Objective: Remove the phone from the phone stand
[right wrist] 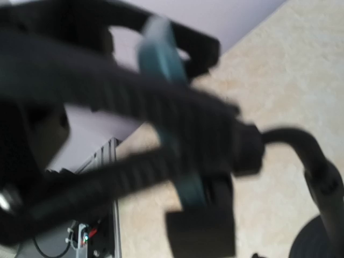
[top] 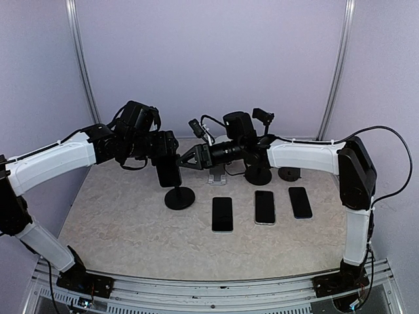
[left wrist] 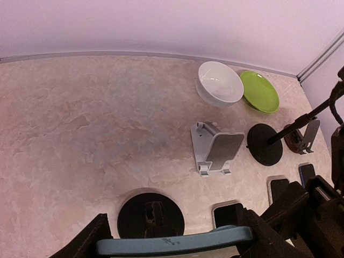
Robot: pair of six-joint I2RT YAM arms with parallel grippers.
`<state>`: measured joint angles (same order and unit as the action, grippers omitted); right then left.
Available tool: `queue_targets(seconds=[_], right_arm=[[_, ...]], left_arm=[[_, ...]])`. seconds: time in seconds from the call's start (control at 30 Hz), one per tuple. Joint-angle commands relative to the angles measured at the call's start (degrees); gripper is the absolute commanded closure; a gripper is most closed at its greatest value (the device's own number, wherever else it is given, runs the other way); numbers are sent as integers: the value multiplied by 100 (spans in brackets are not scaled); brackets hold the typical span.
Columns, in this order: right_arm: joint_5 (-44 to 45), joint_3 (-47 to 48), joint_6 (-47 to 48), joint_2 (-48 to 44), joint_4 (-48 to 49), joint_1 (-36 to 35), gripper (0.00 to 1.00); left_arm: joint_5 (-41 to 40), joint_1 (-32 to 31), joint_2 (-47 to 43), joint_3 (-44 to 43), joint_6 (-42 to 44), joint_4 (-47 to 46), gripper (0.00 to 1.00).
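- Toward the far edge of the worktop [top: 118, 229], left of its middle: phone [top: 169, 173], dark face, teal-blue rim, upright, held over the round black base of the phone stand [top: 179, 197]. Whether it touches the stand's cradle cannot be told.
- Left tool [top: 163, 157]: pinching the phone across its width, one finger at each long side.
- Right tool [top: 185, 159]: fingers spread in a V, tips just beside the phone's right side; its wrist view is blurred.
- Middle of worktop, toward the right edge: three phones [top: 264, 207] lying flat in a row.
- Far edge, middle: silver stand [top: 218, 175], with two black stands [top: 258, 175] beside it.
- Far edge, toward the right corner: white bowl [left wrist: 220, 81] just beside green plate [left wrist: 259, 91].
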<state>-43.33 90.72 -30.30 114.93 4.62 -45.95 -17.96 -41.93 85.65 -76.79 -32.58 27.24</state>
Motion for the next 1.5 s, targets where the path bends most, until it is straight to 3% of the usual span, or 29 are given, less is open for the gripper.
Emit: queue_targets(seconds=[0.0,0.37,0.67,0.87,1.1,1.47], right_arm=[[-79,390,49,196,54,-76,40],[18,647,60,393,-175,-80,52],[101,655,218,323,-366,-86,82],[127,544,315,252,-465,-76,93],[140,367,295,113,-410,-76,100],[-76,-166,170,-141,-51,53,100]], left_arm=[[68,-58,-351,18,71,-757,76],[160,-111,-360,72,119,-928,78],[-298,-122,-279,-73,190,-550,79],[-1100,-96,-104,-331,521,97,82],[-1527,156,-79,-304,1041,587,85],[-1501,1103,-657,280,1557,615,89]])
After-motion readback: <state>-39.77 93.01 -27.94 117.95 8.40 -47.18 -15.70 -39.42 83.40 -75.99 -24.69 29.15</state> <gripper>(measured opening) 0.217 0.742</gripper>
